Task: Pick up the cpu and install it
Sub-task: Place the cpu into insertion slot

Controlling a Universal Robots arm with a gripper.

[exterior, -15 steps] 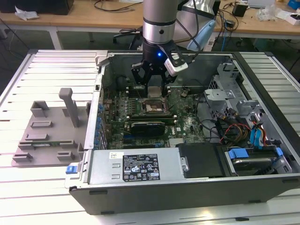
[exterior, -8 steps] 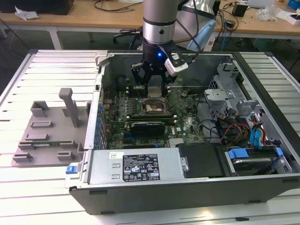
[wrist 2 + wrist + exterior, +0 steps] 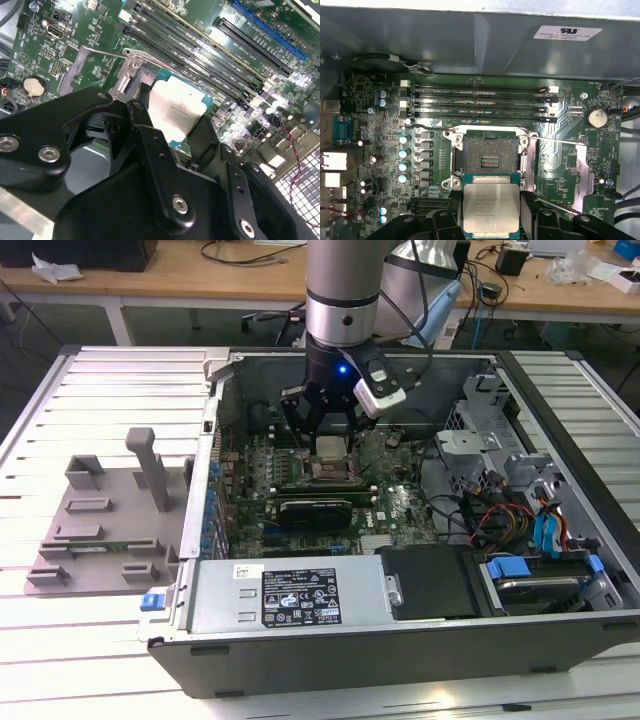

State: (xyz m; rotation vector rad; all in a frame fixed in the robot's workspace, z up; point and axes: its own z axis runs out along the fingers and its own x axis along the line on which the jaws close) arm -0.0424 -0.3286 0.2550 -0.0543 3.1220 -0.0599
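The cpu [image 3: 491,207], a flat square chip with a silvery top and green edge, hangs between my black fingers [image 3: 529,212] just short of the open socket [image 3: 490,159], whose contact field is bare. In the second wrist view my gripper [image 3: 172,127] is shut on the cpu [image 3: 177,110], one finger on each of two opposite edges. In the exterior view my gripper [image 3: 328,438] hovers low inside the open computer case, holding the cpu [image 3: 330,446] slightly above the socket [image 3: 330,474] on the green motherboard.
The socket's metal load plate [image 3: 580,172] is folded open to one side. Memory slots [image 3: 480,105] run beside the socket. A black card [image 3: 315,508] stands close by. A grey plastic tray [image 3: 100,525] lies outside the case at the exterior view's left; drive cage and cables [image 3: 500,510] are at its right.
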